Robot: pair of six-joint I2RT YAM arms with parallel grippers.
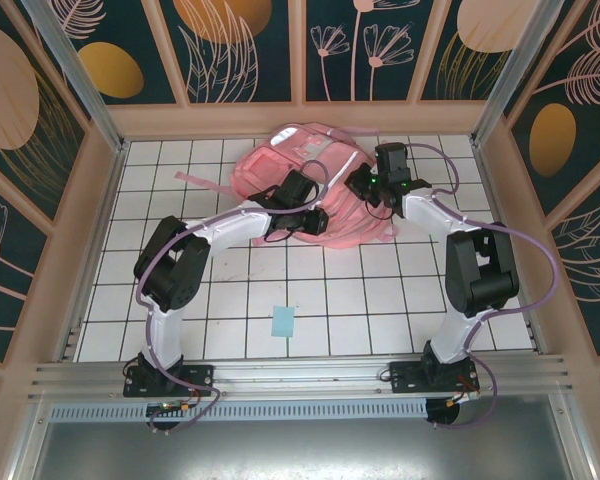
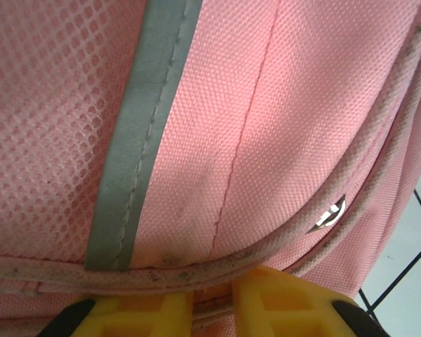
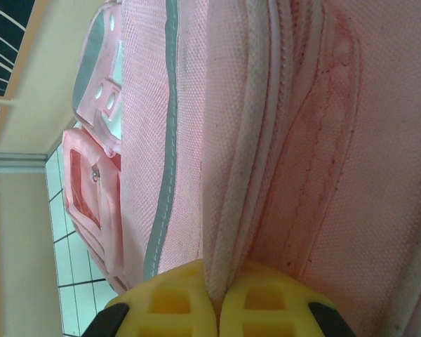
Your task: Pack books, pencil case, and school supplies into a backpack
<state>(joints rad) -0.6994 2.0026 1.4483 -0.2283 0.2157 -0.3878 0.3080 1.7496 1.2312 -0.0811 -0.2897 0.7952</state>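
Observation:
The pink backpack (image 1: pixel 310 185) lies at the back middle of the tiled table. My left gripper (image 1: pixel 318 222) is at its near edge, and its yellow fingers (image 2: pixel 154 312) are parted at a piped seam of the backpack (image 2: pixel 281 105) beside a grey reflective strip (image 2: pixel 137 133). My right gripper (image 1: pixel 365 190) is on the bag's right side; its yellow fingers (image 3: pixel 175 302) are shut on a white-piped edge of the backpack (image 3: pixel 266 105). A small light-blue square pad (image 1: pixel 283 321) lies on the tiles near the front. The book, the pencil case and the stick packet are out of view.
A pink strap (image 1: pixel 202 183) trails left of the bag. Wooden walls (image 1: pixel 80 230) enclose the table on three sides. The tiles (image 1: pixel 360 300) between the arms hold only the pad.

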